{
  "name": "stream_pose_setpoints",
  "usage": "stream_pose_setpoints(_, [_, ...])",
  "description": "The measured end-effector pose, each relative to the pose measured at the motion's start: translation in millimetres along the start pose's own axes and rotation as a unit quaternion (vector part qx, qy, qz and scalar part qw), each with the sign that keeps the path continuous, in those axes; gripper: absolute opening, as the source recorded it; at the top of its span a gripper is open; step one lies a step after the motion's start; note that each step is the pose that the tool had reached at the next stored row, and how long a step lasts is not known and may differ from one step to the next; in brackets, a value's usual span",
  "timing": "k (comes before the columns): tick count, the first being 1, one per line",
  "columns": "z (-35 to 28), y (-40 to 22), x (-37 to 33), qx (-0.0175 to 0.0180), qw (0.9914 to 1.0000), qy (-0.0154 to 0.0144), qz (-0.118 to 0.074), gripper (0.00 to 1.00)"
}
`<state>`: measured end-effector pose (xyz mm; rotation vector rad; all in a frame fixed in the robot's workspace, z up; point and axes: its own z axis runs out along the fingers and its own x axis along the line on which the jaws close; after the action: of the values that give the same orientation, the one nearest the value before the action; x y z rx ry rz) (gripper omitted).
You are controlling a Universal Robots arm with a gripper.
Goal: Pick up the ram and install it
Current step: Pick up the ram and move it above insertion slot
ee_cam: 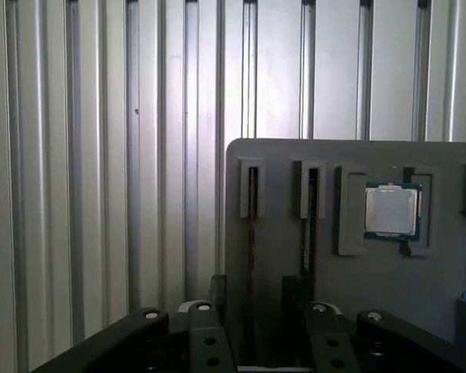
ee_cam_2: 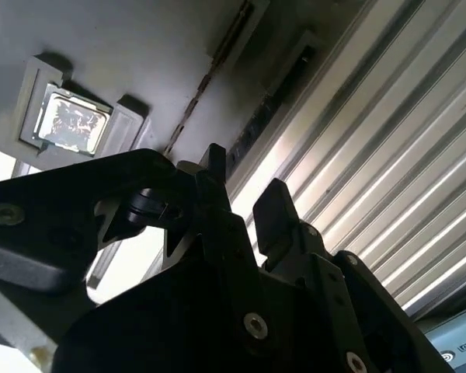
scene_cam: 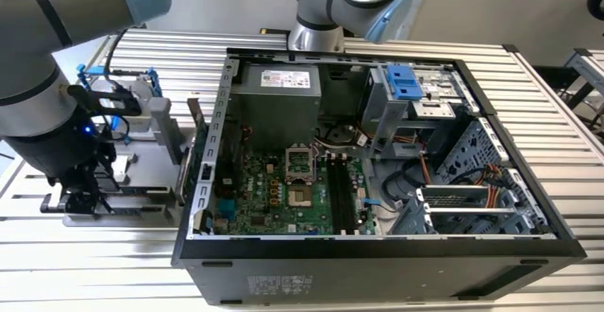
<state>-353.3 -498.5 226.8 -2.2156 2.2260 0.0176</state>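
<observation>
Tool (ee_cam: 255, 291): open, moderate gap btw the two black fingers (ee_cam: 217, 289). Nothing gripped. Same gap in second wrist view, tool (ee_cam_2: 245, 186), daylight btw the tips.

Ram (ee_cam: 252, 203): standing on edge in a narrow slot of the grey holder (ee_cam: 279, 155), seen as a thin dark line. The line runs down into the gap btw the fingers, one finger on each side of it. Whether the pads touch the ram: cannot tell. In second wrist view the ram (ee_cam_2: 198, 97) is a thin brownish strip running toward the finger tips.

Neighbour slot: second stick (ee_cam: 311, 210), also on edge, parallel to the ram, just outside one finger.

Same holder, beside the second stick: square processor chip (ee_cam: 392, 210) flat in its recess, silver lid up; also in second wrist view, processor chip (ee_cam_2: 66, 120).

Holder sits on the ribbed metal surface (ee_cam: 101, 155).

Exterior view: arm (scene_cam: 38, 114) at that view's left, reaching down over the holder (scene_cam: 141, 177). Computer case (scene_cam: 378, 255) open, side panel off, on the surface (scene_cam: 95, 269) just beside the holder, toward that view's right. Green motherboard (scene_cam: 274, 199) flat inside the case. Ram is in the holder, outside the case, well apart from the motherboard.
</observation>
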Motion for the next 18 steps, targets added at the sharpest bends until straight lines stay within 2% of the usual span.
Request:
stream_pose_setpoints(5, [7.3, 0.0, 0.0, -0.0009, 1.0, 0.0009, 0.001, 1.0])
stream_pose_setpoints(11, [15.5, -0.1, -1.7, -0.0056, 0.99993, 0.0009, 0.01, 1.0])
stream_pose_setpoints(18, [21.9, -0.2, -2.6, -0.0058, 0.9999, 0.0009, 0.013, 1.0])
